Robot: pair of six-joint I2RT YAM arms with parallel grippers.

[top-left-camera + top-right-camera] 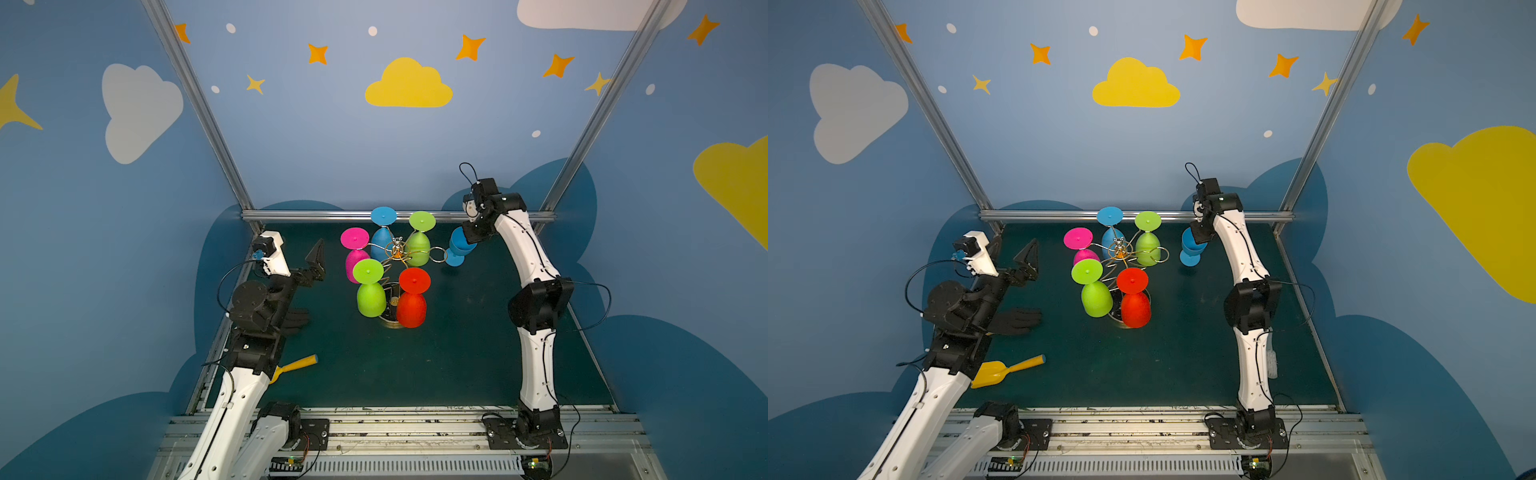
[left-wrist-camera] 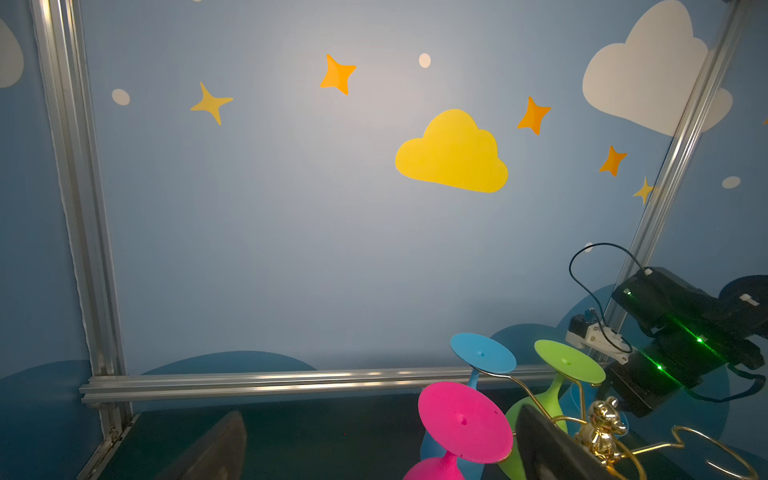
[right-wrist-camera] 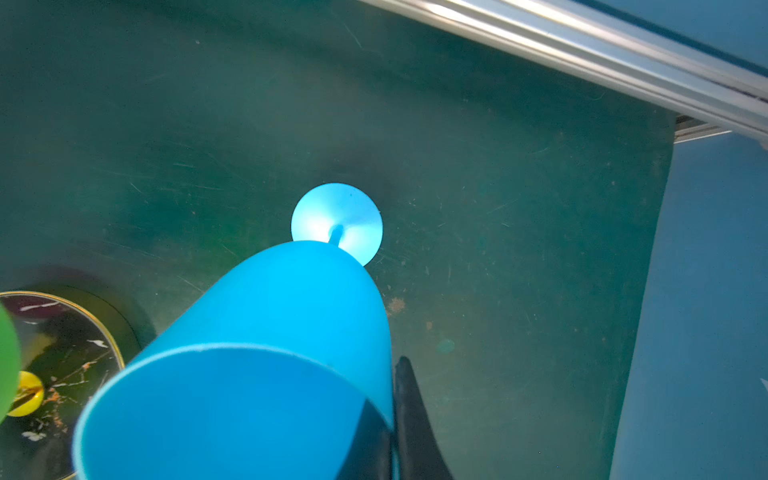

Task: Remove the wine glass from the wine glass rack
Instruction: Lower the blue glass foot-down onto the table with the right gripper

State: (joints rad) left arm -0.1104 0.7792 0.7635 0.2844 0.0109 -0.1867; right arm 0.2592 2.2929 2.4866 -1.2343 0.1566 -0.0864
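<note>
Removal of wine glass (image 3: 291, 311) from wine glass rack (image 1: 397, 246). Right gripper (image 3: 392, 428) is clamped on the blue glass's rim, one finger inside the bowl and one outside. This keeps the glass upright and clear of the rack, just beside the empty loop (image 1: 438, 254). Whether its foot meets the bench (image 1: 457, 353) cannot be told. Its bowl is empty. Five hanging glasses (image 1: 370, 295) are inverted, feet caught in loops. Left gripper (image 1: 1013, 252), spread wide, holds nothing and sits well apart from the rack.

The wine glass rack (image 2: 602, 428) is gold wire, its base (image 3: 62, 332) dark marbled; the wine glass (image 3: 270, 332) plain sky blue; the surface (image 1: 457, 353) dark green; a scoop (image 1: 1007, 368) yellow.
</note>
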